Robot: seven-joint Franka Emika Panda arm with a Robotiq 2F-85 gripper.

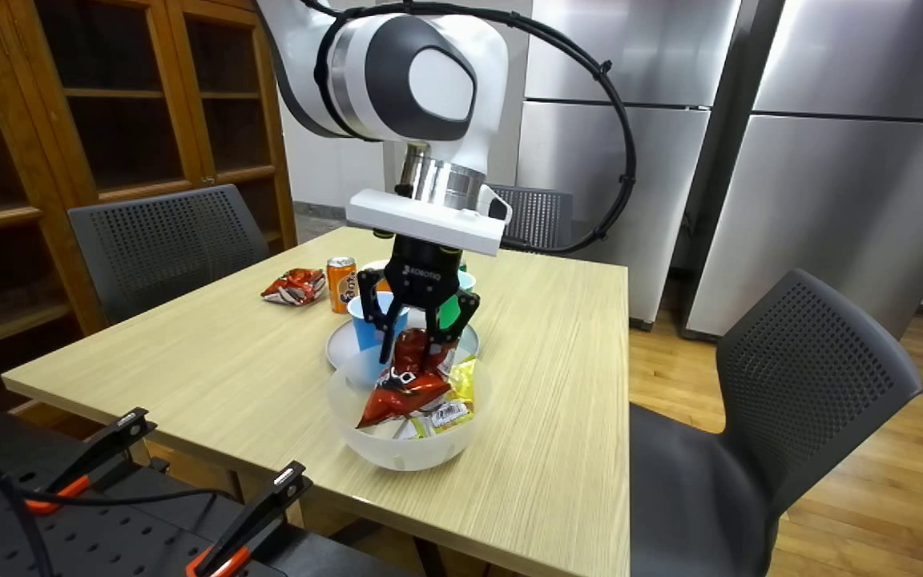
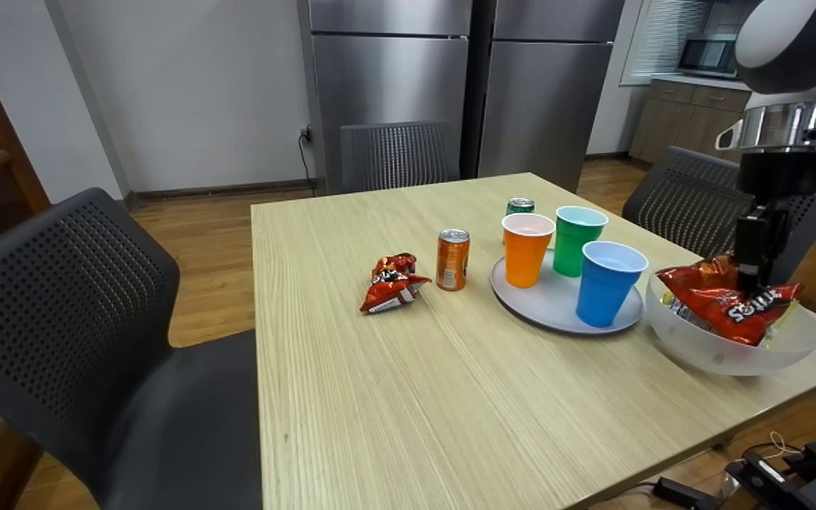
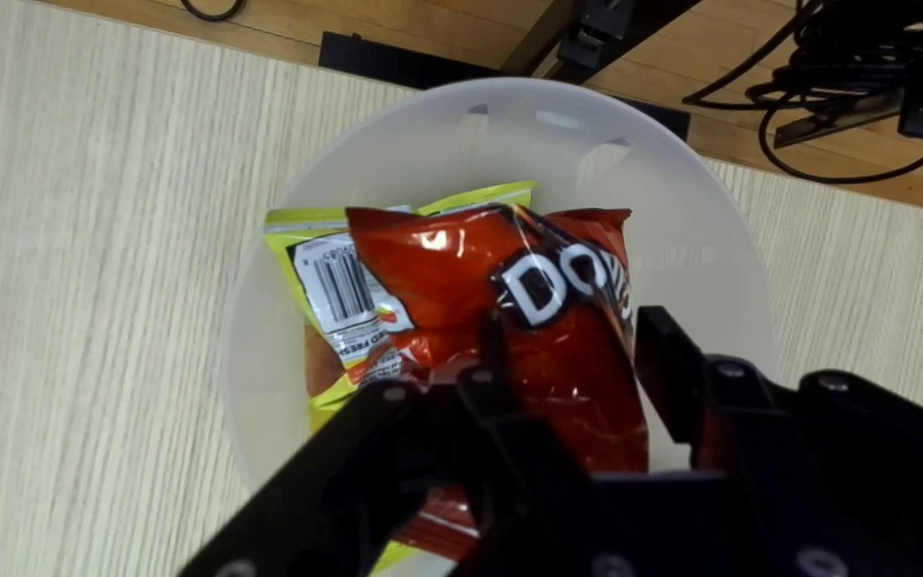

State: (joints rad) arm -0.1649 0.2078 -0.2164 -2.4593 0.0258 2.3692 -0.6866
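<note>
A red Doritos bag (image 3: 461, 272) rests in a frosted white bowl (image 3: 461, 152), lying over a yellow chip bag (image 3: 341, 280) with a barcode panel. My gripper (image 3: 574, 332) reaches down into the bowl with its fingers apart on either side of the red bag. A thin gap shows between the right-hand finger (image 3: 666, 377) of the wrist view and the bag's edge; the opposite finger lies over the bag, contact unclear. In both exterior views the gripper (image 1: 405, 359) points down at the bowl (image 1: 405, 457). More red wrapping (image 2: 698, 273) shows behind; whether it is a second bag I cannot tell.
Beside the bowl, a grey plate (image 2: 546, 304) carries orange (image 2: 525, 255), green (image 2: 578, 244) and blue (image 2: 610, 287) cups. Further off are an orange can (image 2: 452, 262), a green can (image 2: 520, 205) and another red bag (image 2: 392, 285). Chairs surround the table (image 2: 380, 397).
</note>
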